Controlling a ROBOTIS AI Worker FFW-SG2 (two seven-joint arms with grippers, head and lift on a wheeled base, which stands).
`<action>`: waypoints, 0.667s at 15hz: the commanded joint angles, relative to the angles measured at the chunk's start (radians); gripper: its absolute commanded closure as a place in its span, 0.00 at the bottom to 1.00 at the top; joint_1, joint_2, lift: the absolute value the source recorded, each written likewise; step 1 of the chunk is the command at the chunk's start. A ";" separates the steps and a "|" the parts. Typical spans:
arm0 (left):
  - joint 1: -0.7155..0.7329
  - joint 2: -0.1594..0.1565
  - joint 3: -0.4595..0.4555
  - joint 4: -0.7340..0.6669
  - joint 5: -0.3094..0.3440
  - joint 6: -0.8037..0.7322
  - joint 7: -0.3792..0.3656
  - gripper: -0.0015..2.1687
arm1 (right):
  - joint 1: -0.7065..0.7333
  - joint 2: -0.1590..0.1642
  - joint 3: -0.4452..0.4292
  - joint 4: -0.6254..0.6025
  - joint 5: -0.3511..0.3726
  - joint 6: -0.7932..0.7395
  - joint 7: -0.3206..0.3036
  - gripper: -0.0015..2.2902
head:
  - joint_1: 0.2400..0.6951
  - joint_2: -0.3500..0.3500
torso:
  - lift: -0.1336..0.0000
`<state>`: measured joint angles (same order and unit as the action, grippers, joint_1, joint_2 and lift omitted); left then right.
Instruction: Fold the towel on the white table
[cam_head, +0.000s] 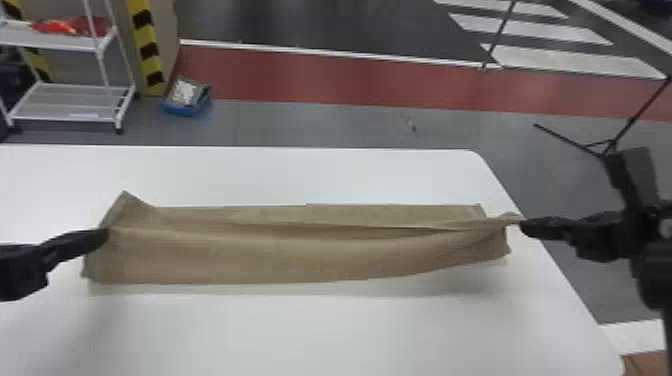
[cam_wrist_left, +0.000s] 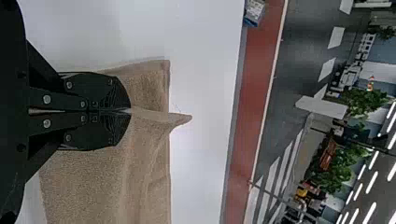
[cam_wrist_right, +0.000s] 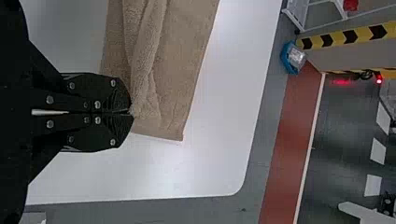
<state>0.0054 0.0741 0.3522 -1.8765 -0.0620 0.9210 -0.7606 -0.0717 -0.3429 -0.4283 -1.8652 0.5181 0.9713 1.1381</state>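
- Brown cloth first: from the head view I see the towel stretched crosswise over the white table, a long narrow strip between both grippers, its near edge casting a shadow
- My left gripper is closed on one end, my right gripper on the other
- The left wrist view gives me a small point of cloth poking past the pinched fingertips; the right wrist view gives me bunched, fluffy folds and a flatter corner beside them
- On the floor beyond, a blue box holds pale white material; the white rack carries something red on its upper shelf
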 joint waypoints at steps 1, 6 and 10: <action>0.031 0.000 0.047 0.003 0.094 -0.099 0.003 0.69 | -0.003 0.001 -0.020 0.001 -0.012 0.001 0.000 0.98 | 1.00 0.23 | 0.06; 0.041 0.000 0.062 0.048 0.154 -0.167 0.012 0.69 | -0.011 0.001 -0.007 0.024 -0.013 -0.006 -0.023 0.98 | 1.00 0.23 | 0.06; 0.031 0.000 0.042 0.060 0.140 -0.164 0.043 0.69 | -0.089 0.004 0.034 0.074 0.017 0.004 -0.028 0.98 | 1.00 0.24 | 0.06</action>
<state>0.0395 0.0736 0.3971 -1.8202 0.0824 0.7565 -0.7289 -0.1393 -0.3392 -0.4071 -1.8085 0.5237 0.9715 1.1104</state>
